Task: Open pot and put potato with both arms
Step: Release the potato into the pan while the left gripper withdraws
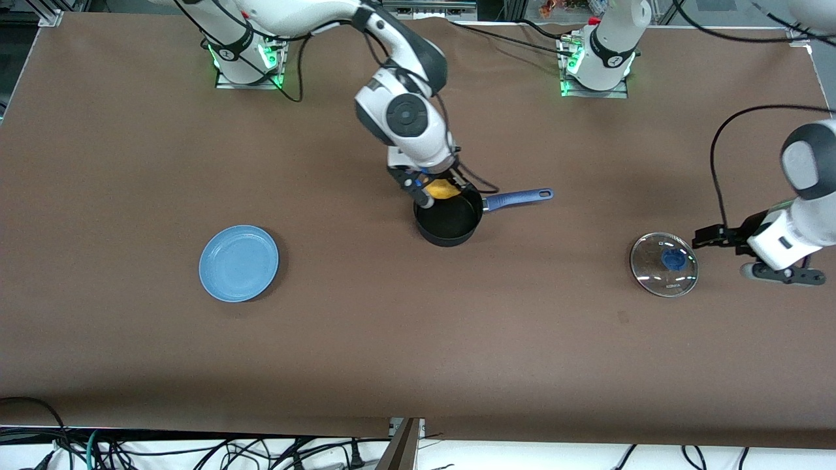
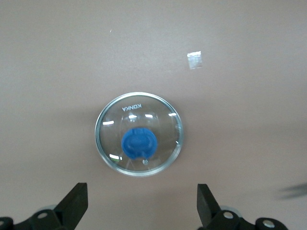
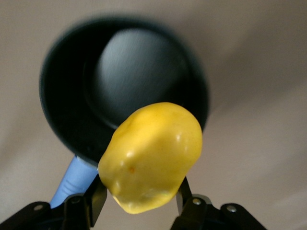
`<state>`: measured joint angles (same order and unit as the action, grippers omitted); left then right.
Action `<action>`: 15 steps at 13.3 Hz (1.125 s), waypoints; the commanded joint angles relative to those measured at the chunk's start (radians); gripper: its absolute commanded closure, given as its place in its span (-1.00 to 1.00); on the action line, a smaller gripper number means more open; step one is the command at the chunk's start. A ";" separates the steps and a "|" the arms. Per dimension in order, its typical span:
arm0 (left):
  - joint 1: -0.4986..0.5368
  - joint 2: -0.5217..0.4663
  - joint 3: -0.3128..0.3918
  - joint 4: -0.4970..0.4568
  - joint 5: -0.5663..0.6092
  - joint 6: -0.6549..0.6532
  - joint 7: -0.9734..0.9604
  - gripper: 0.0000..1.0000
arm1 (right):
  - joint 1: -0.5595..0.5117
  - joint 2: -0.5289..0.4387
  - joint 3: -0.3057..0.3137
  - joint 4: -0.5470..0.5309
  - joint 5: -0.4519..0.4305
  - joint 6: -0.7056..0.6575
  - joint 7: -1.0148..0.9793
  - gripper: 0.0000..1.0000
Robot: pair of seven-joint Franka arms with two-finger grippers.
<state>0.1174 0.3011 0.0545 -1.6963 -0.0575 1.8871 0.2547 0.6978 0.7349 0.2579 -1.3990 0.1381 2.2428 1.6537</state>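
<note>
Right wrist view shows the right gripper clamped on the potato, held over the rim of the open pot at mid-table. Left gripper hovers with fingers apart over the glass lid, which lies near the left arm's end. A blue plate sits toward the right arm's end.

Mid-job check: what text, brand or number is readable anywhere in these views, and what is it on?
"KONKA": printed on the glass lid near its rim, seen upside down in the left wrist view; the same mark in the front view is too small to read.
Arm bases: a small mark on each, too small to read.
Pot, potato, plate: no text visible.
</note>
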 commanded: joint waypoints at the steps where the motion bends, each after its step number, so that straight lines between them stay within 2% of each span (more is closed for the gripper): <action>1: -0.030 -0.088 0.002 0.059 -0.011 -0.168 -0.080 -1.00 | 0.000 0.058 -0.014 0.097 -0.021 0.000 0.009 -0.74; 2: -0.044 -0.097 0.001 0.094 0.002 -0.240 -0.103 -1.00 | -0.004 0.058 -0.014 0.095 -0.021 0.000 0.006 -0.97; 5: -0.047 -0.137 -0.001 0.181 0.038 -0.379 -0.115 -1.00 | -0.009 0.040 -0.026 0.097 -0.046 -0.014 0.001 -0.99; 8: -0.048 -0.178 -0.002 0.192 0.036 -0.431 -0.124 -1.00 | -0.023 -0.059 -0.104 0.095 -0.118 -0.118 -0.102 -0.99; 10: -0.047 -0.180 -0.025 0.193 0.030 -0.447 -0.211 -1.00 | -0.085 -0.138 -0.137 0.092 -0.112 -0.249 -0.254 -0.99; 13: -0.044 -0.171 -0.033 0.198 0.030 -0.448 -0.215 -1.00 | -0.197 -0.227 -0.137 0.089 -0.106 -0.457 -0.524 -0.99; 15: -0.048 -0.151 -0.038 0.231 0.027 -0.453 -0.218 -1.00 | -0.285 -0.303 -0.140 0.087 -0.063 -0.593 -0.705 -0.99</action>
<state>0.0724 0.1271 0.0217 -1.5101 -0.0411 1.4549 0.0495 0.4750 0.5071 0.1092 -1.2810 0.0412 1.7399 1.0865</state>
